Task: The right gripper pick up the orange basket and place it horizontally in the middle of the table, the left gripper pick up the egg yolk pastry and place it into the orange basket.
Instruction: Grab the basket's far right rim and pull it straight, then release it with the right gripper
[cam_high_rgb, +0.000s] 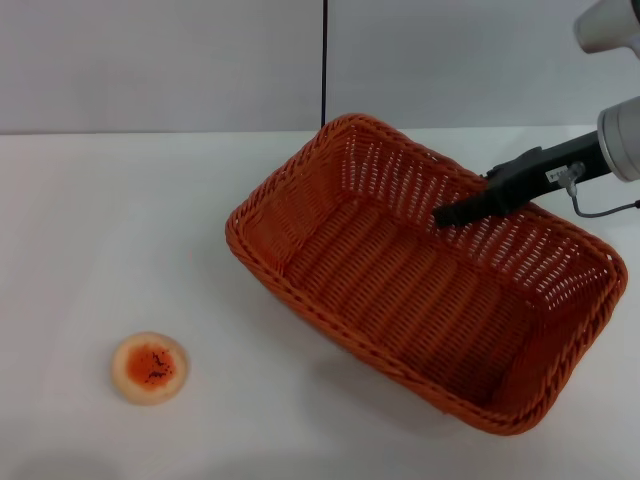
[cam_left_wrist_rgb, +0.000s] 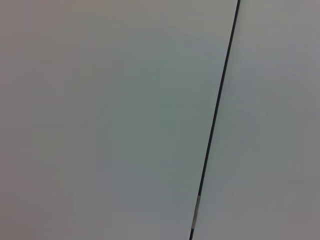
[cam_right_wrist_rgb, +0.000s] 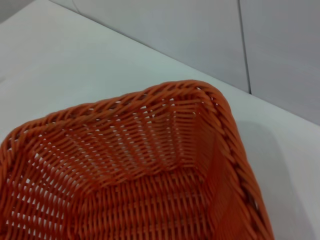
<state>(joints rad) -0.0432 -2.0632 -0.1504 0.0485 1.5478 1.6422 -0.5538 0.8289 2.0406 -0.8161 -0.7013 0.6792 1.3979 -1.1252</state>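
Pastry on the left, basket on the right pincer's side

We see the egg yolk pastry (cam_high_rgb: 149, 367), a small round dome with a speckled orange glaze, alone on the smooth white surface (cam_high_rgb: 120, 220); well to its right the orange basket (cam_high_rgb: 420, 270), woven and slatted, sits askew with the right pincer (cam_high_rgb: 450, 214) at its far rim, grip state unclear; the left pincer stays out of sight.

This is looking like a robot test bench in a lab rather than a home: a plain white table (cam_high_rgb: 150, 220) is standing bare against blank grey wall panels (cam_high_rgb: 160, 60), with a thin dark seam (cam_high_rgb: 324, 60) running down between the panels just behind the table's far edge.
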